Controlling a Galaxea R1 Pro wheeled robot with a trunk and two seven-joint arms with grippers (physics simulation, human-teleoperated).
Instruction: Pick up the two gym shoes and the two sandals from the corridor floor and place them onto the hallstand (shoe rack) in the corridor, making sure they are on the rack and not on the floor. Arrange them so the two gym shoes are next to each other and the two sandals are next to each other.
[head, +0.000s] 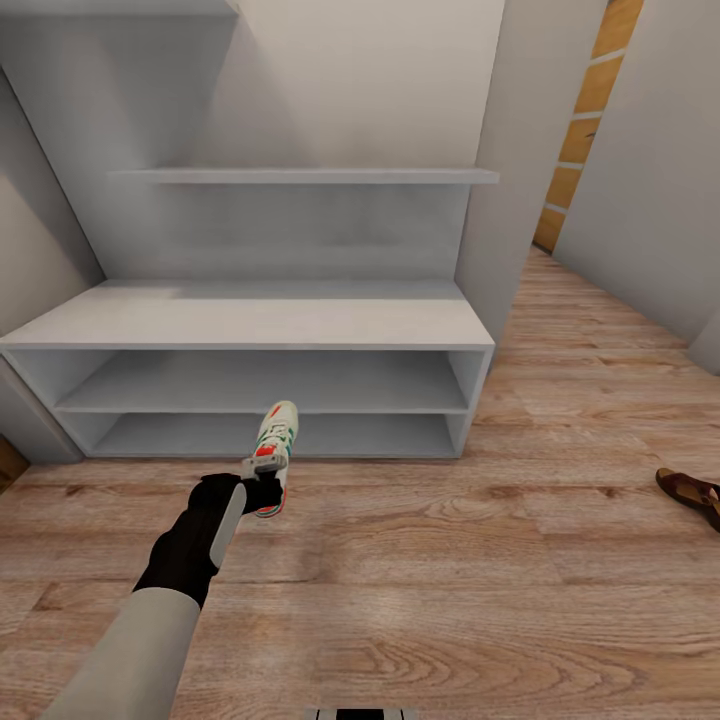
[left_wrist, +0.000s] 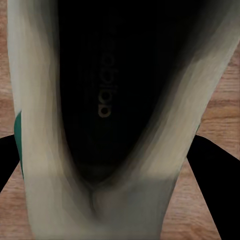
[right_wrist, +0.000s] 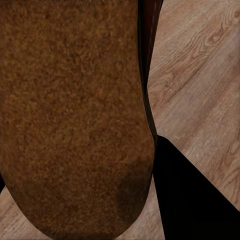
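Observation:
My left gripper (head: 263, 487) is shut on the heel of a white gym shoe (head: 275, 445) with green stripes and a red-orange tongue. It holds the shoe above the corridor floor (head: 420, 590), toe pointing at the lower tier of the hallstand (head: 250, 322). The left wrist view looks into the gym shoe's (left_wrist: 107, 100) dark opening, with black fingers (left_wrist: 216, 170) on both sides of it. In the right wrist view a brown sandal (right_wrist: 70, 115) sits right against the camera over the floor, a black finger (right_wrist: 200, 200) beside it. Another sandal (head: 692, 494) lies on the floor at the far right.
The hallstand's two bench tiers and its top are bare, with a floating shelf (head: 300, 176) above. A grey wall panel (head: 520, 180) stands to its right, and a corridor opening runs back beyond it. Open floor lies between me and the rack.

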